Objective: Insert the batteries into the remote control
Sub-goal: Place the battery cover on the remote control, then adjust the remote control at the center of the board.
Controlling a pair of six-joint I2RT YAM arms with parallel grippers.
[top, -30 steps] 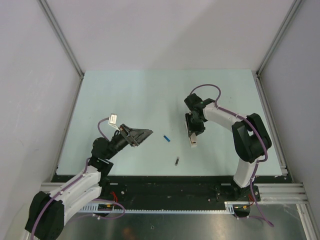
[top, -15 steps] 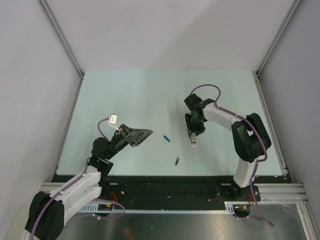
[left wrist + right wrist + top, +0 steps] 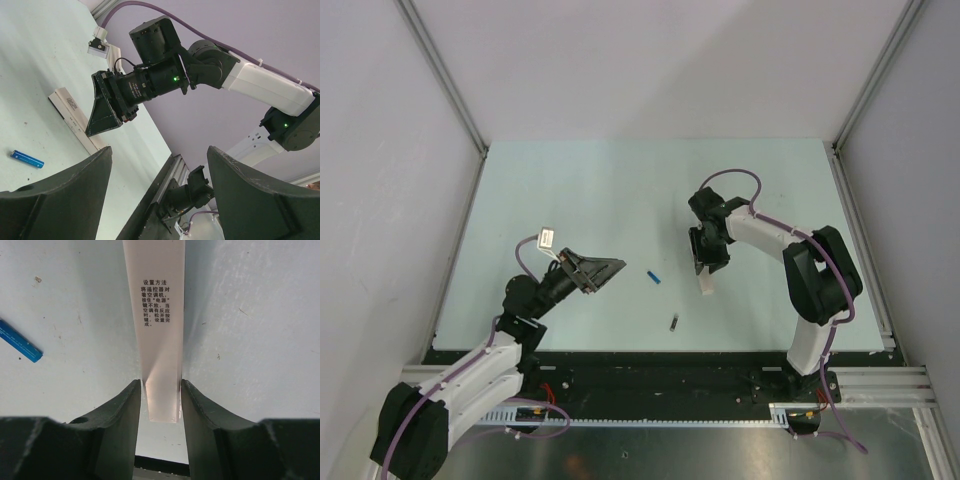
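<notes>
The remote control point(image 3: 706, 283) is a slim white bar on the table, with printed text on it in the right wrist view point(image 3: 159, 315). My right gripper point(image 3: 704, 266) points down at it, and its two fingers point(image 3: 125, 405) stand open at the sides of the bar's end point(image 3: 159, 385). A blue battery point(image 3: 653, 277) lies left of the remote, also in the right wrist view point(image 3: 19, 341) and the left wrist view point(image 3: 27, 159). A black battery point(image 3: 674, 322) lies nearer the front edge. My left gripper point(image 3: 605, 268) hangs open and empty above the table point(image 3: 160, 200). The red battery and second blue one are out of view.
The pale green table point(image 3: 590, 190) is walled by grey panels with aluminium posts point(image 3: 440, 75) at the back corners. A black rail point(image 3: 650, 360) runs along the front edge by the arm bases.
The right gripper has opened slightly at the remote. The remote's near end showed a dark patch before and now looks plain white. The left arm has not moved.
</notes>
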